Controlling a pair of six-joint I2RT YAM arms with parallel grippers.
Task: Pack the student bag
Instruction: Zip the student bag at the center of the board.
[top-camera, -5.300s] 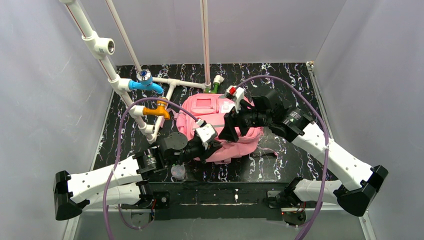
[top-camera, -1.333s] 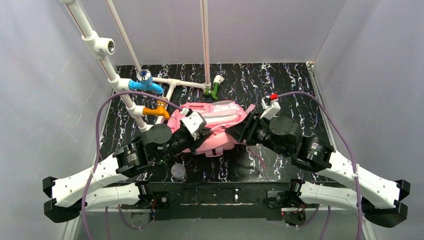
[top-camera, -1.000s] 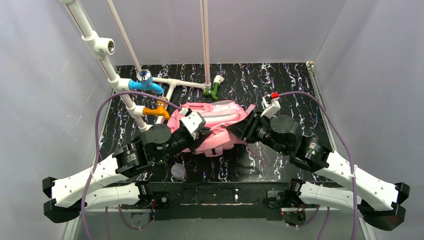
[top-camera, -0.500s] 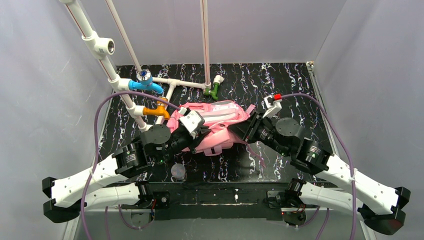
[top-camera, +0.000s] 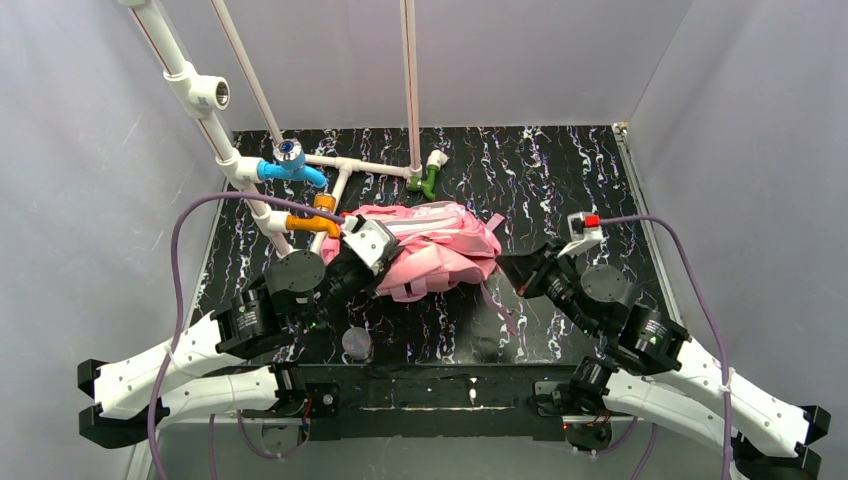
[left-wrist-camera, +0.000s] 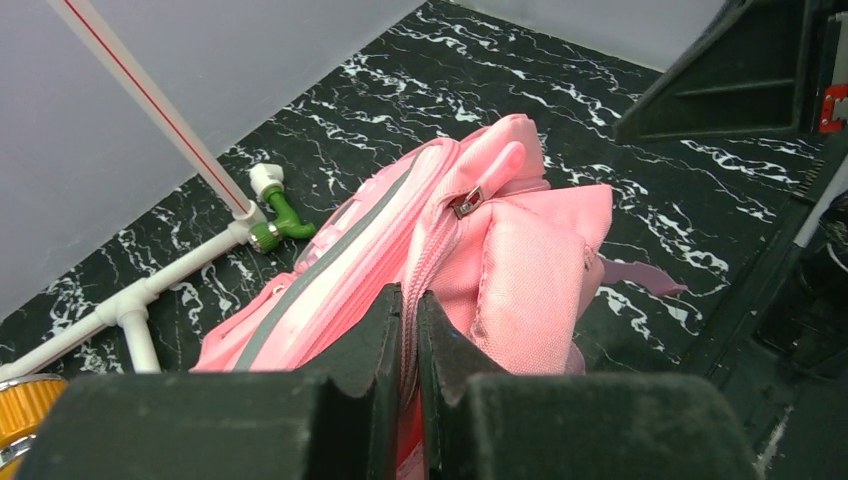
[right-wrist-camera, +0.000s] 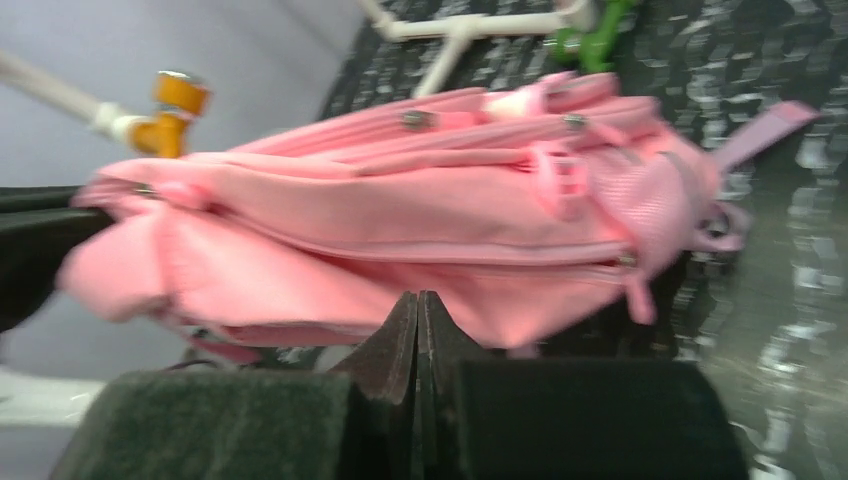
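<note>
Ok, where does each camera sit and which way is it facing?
Top external: above and behind the arms, looking down at the table; both arms show.
Left wrist: looks along the left gripper, shut on the student bag.
Right wrist: faces the bag's side over the shut right gripper.
All share the bag and green fitting.

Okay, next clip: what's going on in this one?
Two arms are working on a pink student bag lying slumped on the black marbled table. The left claw is shut on the bag's fabric along a zip line. The right claw is shut on nothing and sits apart from the bag, off its right end.
</note>
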